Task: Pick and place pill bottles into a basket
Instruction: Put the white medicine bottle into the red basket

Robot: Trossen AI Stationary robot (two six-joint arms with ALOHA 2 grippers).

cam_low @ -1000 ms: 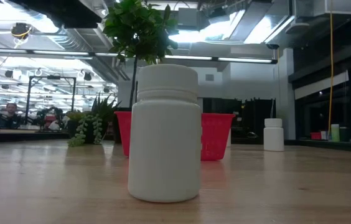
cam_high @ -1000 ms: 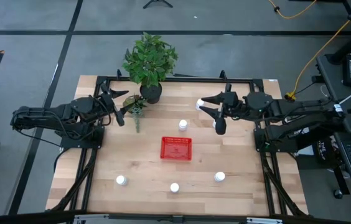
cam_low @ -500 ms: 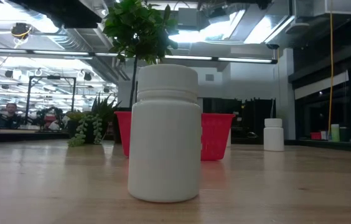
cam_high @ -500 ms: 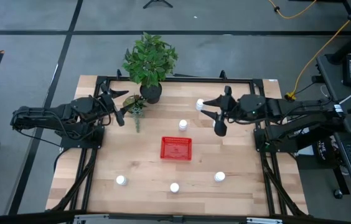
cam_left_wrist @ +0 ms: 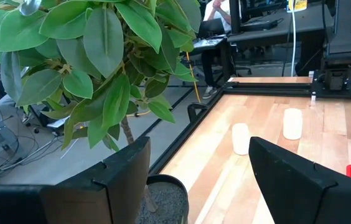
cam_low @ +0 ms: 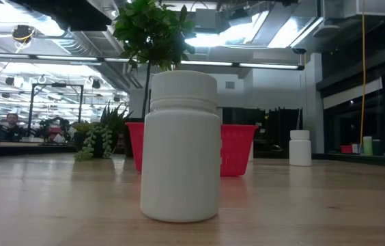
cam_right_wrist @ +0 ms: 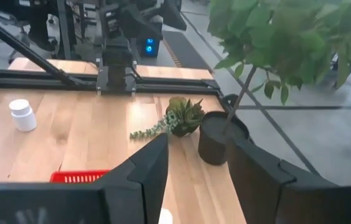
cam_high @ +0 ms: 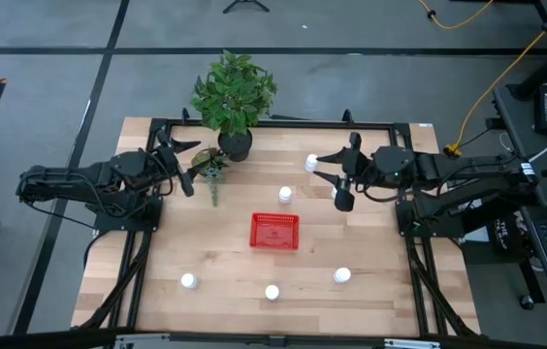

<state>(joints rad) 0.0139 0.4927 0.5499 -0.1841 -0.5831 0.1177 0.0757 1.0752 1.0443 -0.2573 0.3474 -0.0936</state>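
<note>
Pale wooden planks formed the table [cam_high: 370, 291], with the small bright red rectangular mesh basket [cam_high: 274, 231] near its middle and nothing visible inside it. From above, 6 small white cylindrical pill bottles could be counted on the wood: 1 just behind the basket [cam_high: 285, 194], 1 farther back beside the right gripper [cam_high: 311, 162], 1 partly hidden under that gripper, and 3 in a loose row toward the front edge [cam_high: 188, 281] [cam_high: 272, 292] [cam_high: 342, 275]. In the low view the middle front bottle [cam_low: 180, 147] stood upright, close to the lens, with the basket [cam_low: 237, 147] behind it and another upright bottle [cam_low: 300, 147] off to the side.

The right gripper [cam_high: 339, 177] hovered over the back right of the table, its fingers spread apart and holding nothing, the nearest bottle just beside the rear finger and not between them. The left gripper [cam_high: 182, 165] waited at the back left, near the tall leafy green plant in a dark round pot [cam_high: 234, 95] and the small trailing succulent [cam_high: 210, 167], its fingers likewise parted and empty.
</note>
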